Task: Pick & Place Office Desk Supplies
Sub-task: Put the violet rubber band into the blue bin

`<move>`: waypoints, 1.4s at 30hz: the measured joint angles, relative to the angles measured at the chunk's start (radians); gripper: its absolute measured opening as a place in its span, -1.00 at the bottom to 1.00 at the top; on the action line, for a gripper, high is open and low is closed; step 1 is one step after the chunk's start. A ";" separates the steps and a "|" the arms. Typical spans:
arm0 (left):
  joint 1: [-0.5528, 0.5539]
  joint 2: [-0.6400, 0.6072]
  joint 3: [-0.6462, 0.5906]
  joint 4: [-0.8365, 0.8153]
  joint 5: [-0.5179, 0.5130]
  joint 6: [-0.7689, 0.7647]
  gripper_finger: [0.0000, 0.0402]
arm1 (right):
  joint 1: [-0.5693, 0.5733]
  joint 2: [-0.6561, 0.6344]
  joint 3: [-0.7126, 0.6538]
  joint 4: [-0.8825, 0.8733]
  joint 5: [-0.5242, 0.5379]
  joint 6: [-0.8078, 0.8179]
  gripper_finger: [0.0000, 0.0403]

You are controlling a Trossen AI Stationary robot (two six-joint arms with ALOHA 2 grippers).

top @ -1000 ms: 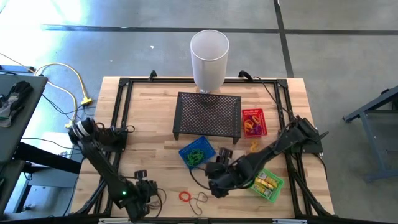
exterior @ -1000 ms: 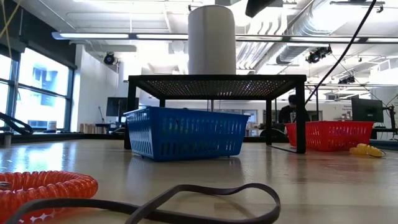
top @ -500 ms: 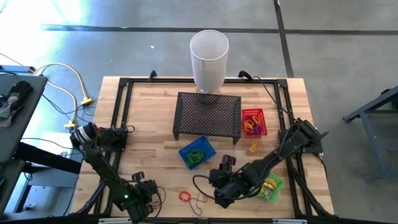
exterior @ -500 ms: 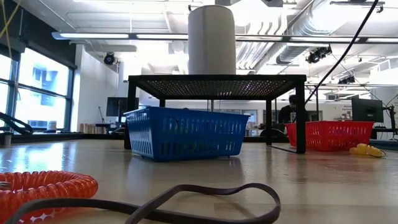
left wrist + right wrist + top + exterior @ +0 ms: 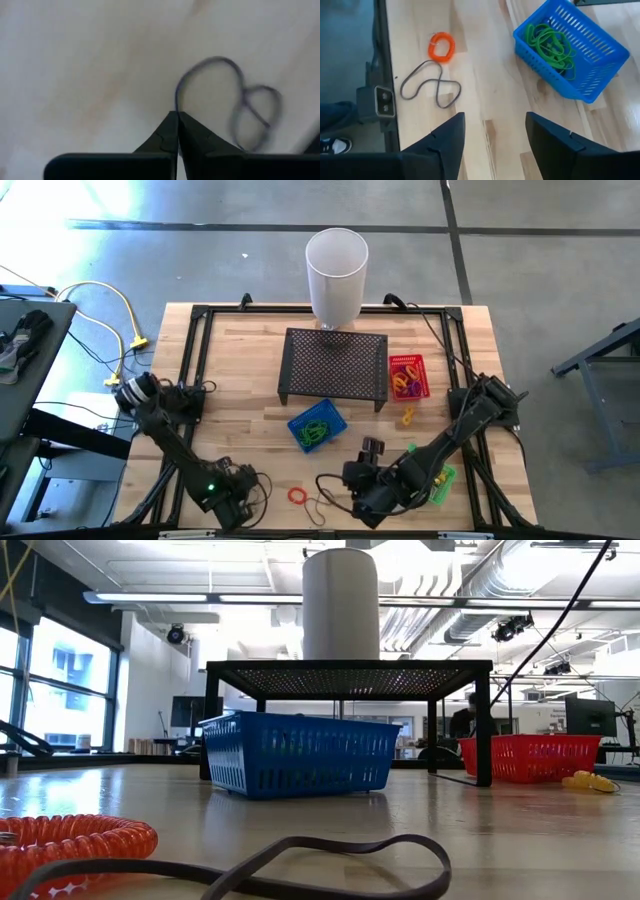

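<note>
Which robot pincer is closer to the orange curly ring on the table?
The left pincer looks a little closer, though it is a near thing. It sits shut just beside the orange curly ring, toward the left arm's side. The right pincer hangs open on the ring's other side, slightly farther off.

A mesh stand (image 5: pixel 336 365) sits mid-table, with a tall cylinder (image 5: pixel 337 275) behind it. One basket (image 5: pixel 317 426) of bands lies just in front, another (image 5: pixel 408 376) to its right. A coiled ring (image 5: pixel 297 495) and a twisted band (image 5: pixel 322 500) lie at the near edge, side by side.
</note>
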 joint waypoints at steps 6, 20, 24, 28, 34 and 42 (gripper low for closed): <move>0.104 -0.136 0.023 0.038 0.038 0.094 -1.00 | 0.041 0.000 0.000 -0.002 0.011 0.001 -0.16; 0.444 -0.271 0.188 0.124 -0.201 0.601 -1.00 | 0.053 0.000 0.000 -0.116 0.061 0.124 -0.42; 0.579 -0.271 0.190 0.123 -0.122 0.627 -1.00 | 0.053 0.000 0.000 -0.137 0.062 0.154 -0.45; 0.668 -0.270 0.190 0.122 -0.117 0.664 -1.00 | 0.053 0.000 0.000 -0.164 0.061 0.188 -0.46; 0.736 -0.270 0.191 0.116 -0.053 0.734 -1.00 | 0.057 -0.004 0.000 -0.201 0.061 0.236 -0.47; 0.726 -0.210 0.185 0.105 0.034 0.736 -1.00 | 0.057 -0.006 0.000 -0.217 0.060 0.255 -0.48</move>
